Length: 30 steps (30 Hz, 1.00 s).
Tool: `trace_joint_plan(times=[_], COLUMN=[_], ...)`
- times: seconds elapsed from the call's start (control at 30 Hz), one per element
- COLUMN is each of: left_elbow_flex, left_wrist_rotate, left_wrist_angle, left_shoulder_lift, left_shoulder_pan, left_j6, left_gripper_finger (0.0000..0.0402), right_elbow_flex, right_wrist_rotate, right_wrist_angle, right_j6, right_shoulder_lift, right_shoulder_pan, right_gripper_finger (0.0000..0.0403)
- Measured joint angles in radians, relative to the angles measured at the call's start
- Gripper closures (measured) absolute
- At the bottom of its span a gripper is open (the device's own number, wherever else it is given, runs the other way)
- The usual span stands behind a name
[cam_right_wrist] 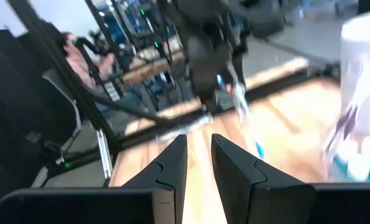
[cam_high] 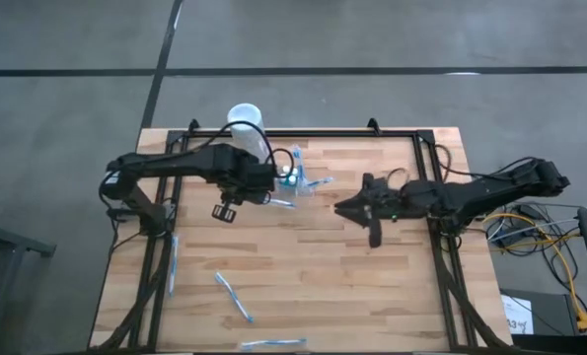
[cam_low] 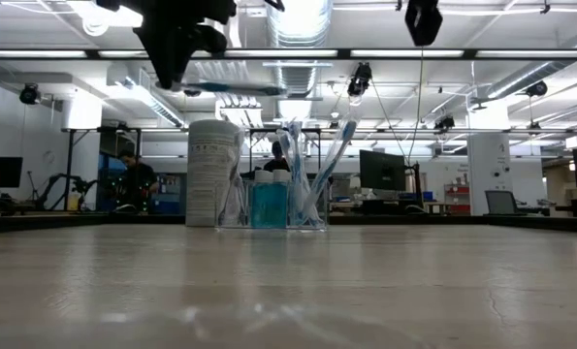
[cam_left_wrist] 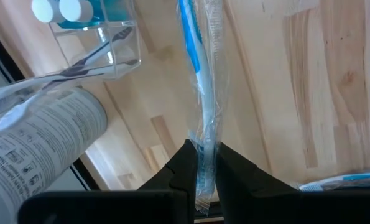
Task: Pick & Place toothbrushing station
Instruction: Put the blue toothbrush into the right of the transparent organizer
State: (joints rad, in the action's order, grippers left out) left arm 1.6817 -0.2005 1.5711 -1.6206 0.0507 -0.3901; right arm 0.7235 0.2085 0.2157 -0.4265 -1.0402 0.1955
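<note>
We hold a wrapped toothbrush [cam_left_wrist: 200, 93] pinched in the left gripper [cam_left_wrist: 202, 163], above the table [cam_high: 303, 276]. Beyond it stands the clear toothbrushing station [cam_low: 273, 199], just beside the white container [cam_low: 213, 173]. The right gripper [cam_right_wrist: 197, 163] moves empty, fingers narrow. We judge that 2 moves follow: pass the brush to the right gripper, then lower it into the station.

You have the toothbrush holder [cam_high: 291, 177] near the back edge of the table [cam_high: 392, 286], just right of the tall cylinder [cam_high: 246, 128], with toothbrushes standing in it. The left gripper [cam_high: 273, 197] sits just in front of both, a wrapped toothbrush [cam_left_wrist: 200, 93] clamped between its fingers, off the table. The right gripper [cam_high: 344, 208] is in motion to the holder's right, well apart. Three more toothbrushes [cam_high: 233, 296] lie near the front left corner.
</note>
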Motion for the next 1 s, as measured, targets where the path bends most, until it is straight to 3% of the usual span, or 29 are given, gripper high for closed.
trace_joint_plan(times=[0.3,0.47,0.77,1.0], left_elbow_flex=[0.000,0.000,0.000,0.000], left_wrist_rotate=[0.000,0.000,0.000,0.000], left_wrist_angle=[0.000,0.000,0.000,0.000], left_shoulder_lift=[0.011,0.015,0.015,0.015], left_shoulder_pan=[-0.004,-0.006,-0.006,-0.006], left_j6=[0.000,0.003,0.005,0.022], left_gripper_finger=[0.0355,0.0355,0.0355,0.0356], right_elbow_flex=[0.066,0.175,0.518,0.751], right_wrist_rotate=[-0.005,-0.095,-0.140,-0.139], right_wrist_angle=[-0.003,-0.031,-0.682,-0.820], right_j6=[-0.091,-0.102,-0.155,-0.111], right_shoulder_lift=[-0.213,-0.282,-0.375,-0.452], right_shoulder_pan=[0.001,0.001,0.001,0.001], right_gripper_finger=[0.0311,0.0285,0.0249,0.0237])
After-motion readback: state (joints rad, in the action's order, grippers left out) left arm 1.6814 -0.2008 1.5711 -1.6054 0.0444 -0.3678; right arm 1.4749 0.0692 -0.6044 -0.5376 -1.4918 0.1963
